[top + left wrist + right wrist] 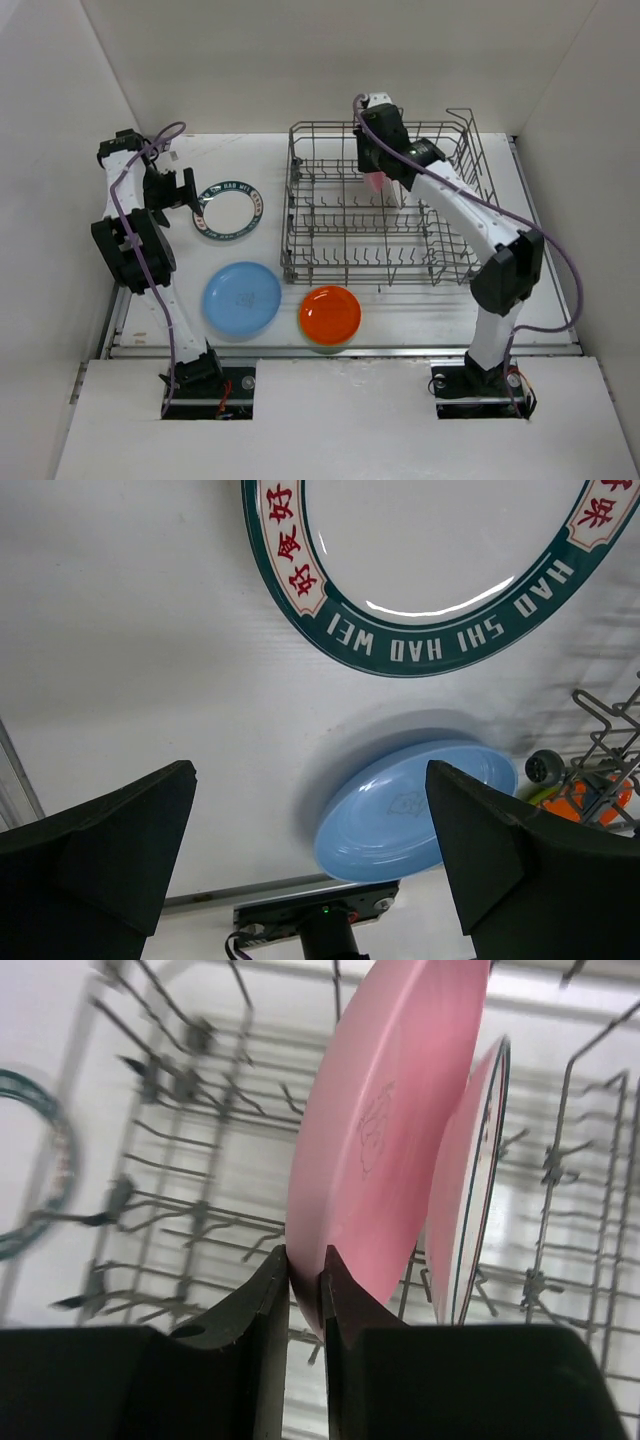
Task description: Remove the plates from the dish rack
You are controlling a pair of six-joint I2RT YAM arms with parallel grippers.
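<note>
The pink round plate (390, 1130) is stood on edge among the far tines of the grey wire dish rack (291, 180), with a dark-rimmed plate (465, 1180) just beside it at 3 o'clock. In the wrist view its rim is clamped at 6 o'clock by the right jaws, closed tight. A lift along its plane is judged needed. The left jaws are spread wide, empty, over the desk (420, 310).

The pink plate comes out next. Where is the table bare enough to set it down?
Bare table lies between the orange plate and the right arm, in front of the rack. Another patch sits behind the ringed plate, left of the rack. Crowded around the blue plate.
</note>
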